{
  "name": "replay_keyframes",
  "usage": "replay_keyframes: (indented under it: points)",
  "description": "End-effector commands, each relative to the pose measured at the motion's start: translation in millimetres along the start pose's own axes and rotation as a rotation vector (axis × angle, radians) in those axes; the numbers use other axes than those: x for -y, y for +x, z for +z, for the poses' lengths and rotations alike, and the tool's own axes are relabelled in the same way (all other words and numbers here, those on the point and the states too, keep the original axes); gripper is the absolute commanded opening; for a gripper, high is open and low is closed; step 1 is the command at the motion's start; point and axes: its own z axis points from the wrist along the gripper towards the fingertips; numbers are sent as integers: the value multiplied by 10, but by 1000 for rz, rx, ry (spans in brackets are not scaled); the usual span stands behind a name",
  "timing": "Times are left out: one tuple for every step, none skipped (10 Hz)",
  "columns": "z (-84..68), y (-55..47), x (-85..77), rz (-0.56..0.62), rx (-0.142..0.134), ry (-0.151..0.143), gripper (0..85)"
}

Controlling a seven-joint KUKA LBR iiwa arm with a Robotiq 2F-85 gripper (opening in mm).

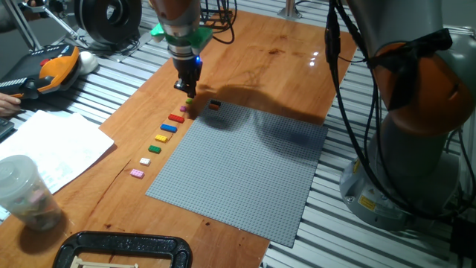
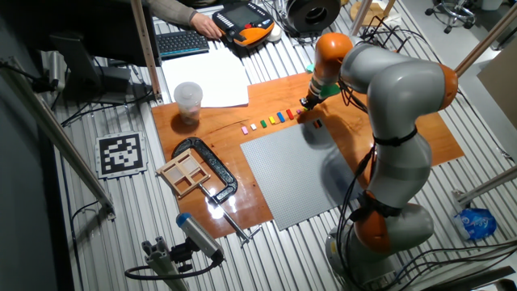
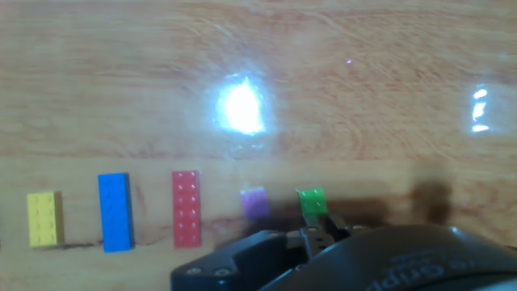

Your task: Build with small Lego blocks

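Observation:
The small Lego blocks lie in a row on the wooden table along the left edge of the grey baseplate (image 1: pixel 245 164): pink (image 1: pixel 137 173), white (image 1: pixel 145 161), green (image 1: pixel 155 150), yellow (image 1: pixel 161 138), blue (image 1: pixel 168 128), red (image 1: pixel 176 117), a purple one (image 1: pixel 183 109) and a small green one (image 1: pixel 190 100). An orange and dark block (image 1: pixel 214 105) sits on the baseplate's far corner. My gripper (image 1: pixel 186 92) hangs just above the small green block (image 3: pixel 312 202). Its fingertips (image 3: pixel 308 236) stand close together at that block's near edge; the gap between them is unclear.
A plastic cup (image 1: pixel 22 190), paper sheets (image 1: pixel 52 149) and a black clamp (image 1: pixel 126 249) with a wooden tray are at the left and front. A person's hand, a keyboard and an orange pendant (image 2: pixel 246 32) are at the far side. The arm's base (image 1: pixel 401 179) stands on the right.

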Motion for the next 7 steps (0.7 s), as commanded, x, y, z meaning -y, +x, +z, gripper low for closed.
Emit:
replay_keyframes:
  points:
    - [10,-7,-14,-1,1,0,340]
    - [16,-20,-16,-6,1,3,340]
    - [34,-44,-6,-13,0,2,340]
    - [60,-58,-6,-16,0,-1,340]
    - [84,-66,-5,-22,-2,-3,340]
    - [105,-74,4,-28,-1,-6,340]
    - [127,-80,7,-36,1,-3,340]
